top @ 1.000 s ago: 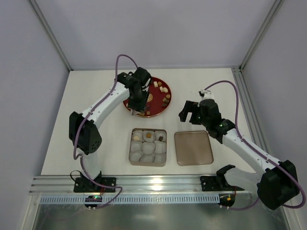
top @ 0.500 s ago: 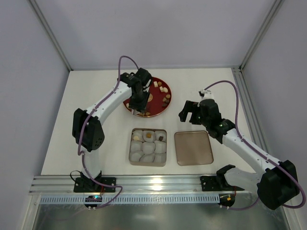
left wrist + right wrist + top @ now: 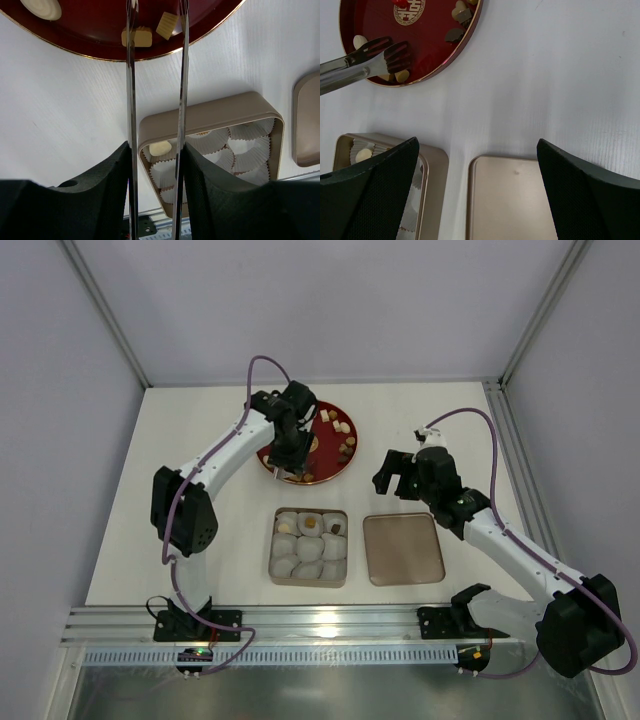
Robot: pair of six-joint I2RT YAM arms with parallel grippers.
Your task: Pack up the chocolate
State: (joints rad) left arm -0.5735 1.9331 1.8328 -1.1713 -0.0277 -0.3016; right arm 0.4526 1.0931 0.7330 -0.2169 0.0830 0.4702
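1. Top external view: a red plate sits on the white bench toward the middle of the far edge, and the left gripper hangs over its left part.
2. Left wrist view: the black fingers press against the outsides of a pair of metal tongs and hold them. The two blades run side by side with a gap between them.
3. The blade ends reach over the plate's near rim, where two cream pieces of chocolate lie. One is partly behind the left blade and the other sits tilted in the gap. I cannot tell whether either blade touches them.
4. More chocolate lies on the plate's right side, in cream, tan and dark pieces. In the right wrist view a red piece lies just beside the gold emblem.
5. A tan box lined with white paper cups lies near the middle of the near edge. A few cups along its far row hold pieces: cream, tan and dark.
6. A matching tan lid lies flat just beside the box, toward the right edge and not touching it.
7. The right gripper hovers above bare bench between the plate and the lid, with its fingers spread wide.
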